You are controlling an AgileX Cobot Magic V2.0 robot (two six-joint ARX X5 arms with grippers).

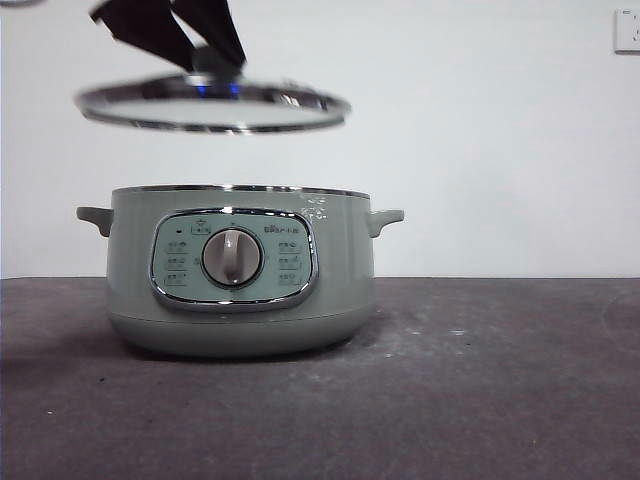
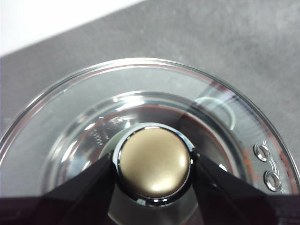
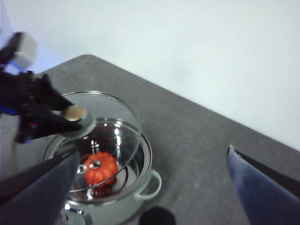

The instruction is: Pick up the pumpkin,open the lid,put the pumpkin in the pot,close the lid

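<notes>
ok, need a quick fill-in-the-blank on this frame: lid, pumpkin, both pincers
1. The left pincer grips the lid by its ____.
2. The pumpkin lies inside the ____.
3. The lid hangs ____ the pot, not touching it.
4. The right pincer is open and holds ____.

Missing: knob; pot; above; nothing

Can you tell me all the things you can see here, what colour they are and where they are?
pot: one, pale green, standing open on the table.
lid: one, clear glass with a chrome rim, held in the air above the pot.
pumpkin: one, orange-red, inside the pot.
table: one, dark grey, under the pot.
wall socket: one, white, on the wall.
left gripper: one, black, shut on the lid's knob.
right gripper: one, dark, open and empty above the table.
</notes>
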